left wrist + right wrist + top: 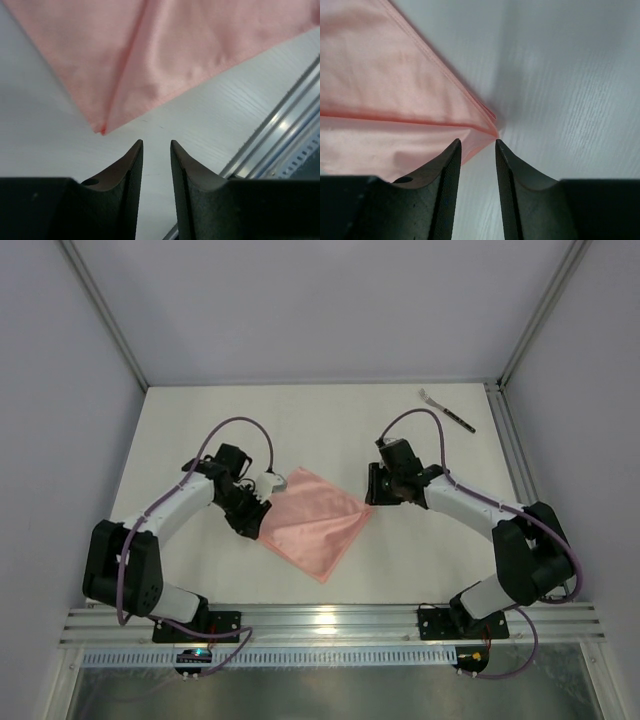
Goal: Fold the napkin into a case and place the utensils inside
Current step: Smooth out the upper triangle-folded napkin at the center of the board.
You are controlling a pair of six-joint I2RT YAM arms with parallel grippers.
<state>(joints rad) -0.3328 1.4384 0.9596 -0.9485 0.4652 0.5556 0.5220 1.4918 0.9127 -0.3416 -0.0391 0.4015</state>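
White table (200, 420): napkin (315, 522) flat, fork (447, 410) well apart. Jaws of left gripper (156, 142) and right gripper (477, 141) slightly parted, empty.

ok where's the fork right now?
Top view: the fork lies in the far right corner of the table, next to the right frame rail, beyond the right gripper and well apart from the napkin.

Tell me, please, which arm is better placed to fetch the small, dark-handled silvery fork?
Right, probably: the fork lies far right, beyond the right fingers, open beside the salmon-pink cloth napkin; the left fingers sit across it.
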